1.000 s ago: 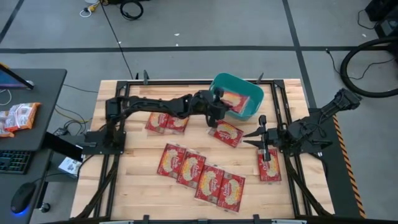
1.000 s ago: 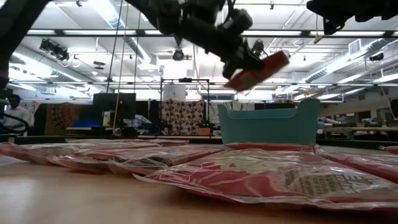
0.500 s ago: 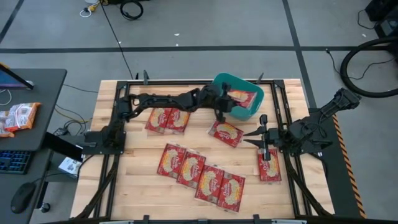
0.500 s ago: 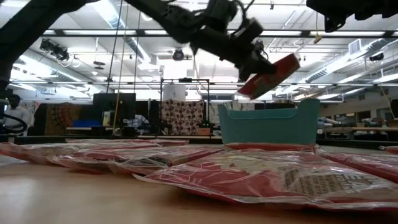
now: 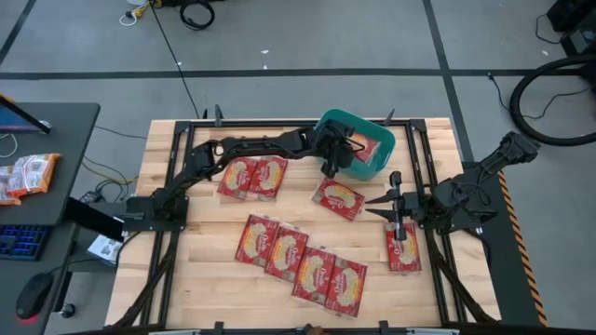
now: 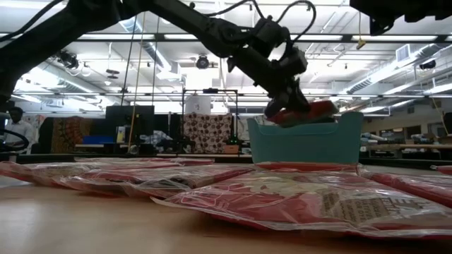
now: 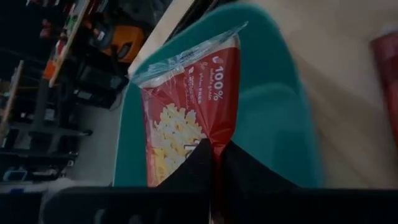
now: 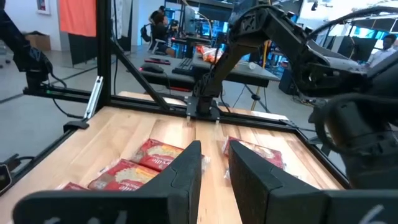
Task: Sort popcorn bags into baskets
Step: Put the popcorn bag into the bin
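The left arm stretches from its base at the left of the overhead frame across to the upper centre, elbow raised and forearm nearly straight, its left gripper (image 5: pixel 337 154) angled downward with both fingers pinched together on a popcorn bag (image 7: pixel 186 118). From table height the same arm sweeps in from the upper left, wrist bent down toward centre right. The right arm sits folded at the right edge of the overhead frame, its right gripper (image 5: pixel 391 207) low at centre right, fingers (image 8: pixel 183 171) parted with a narrow gap between them.
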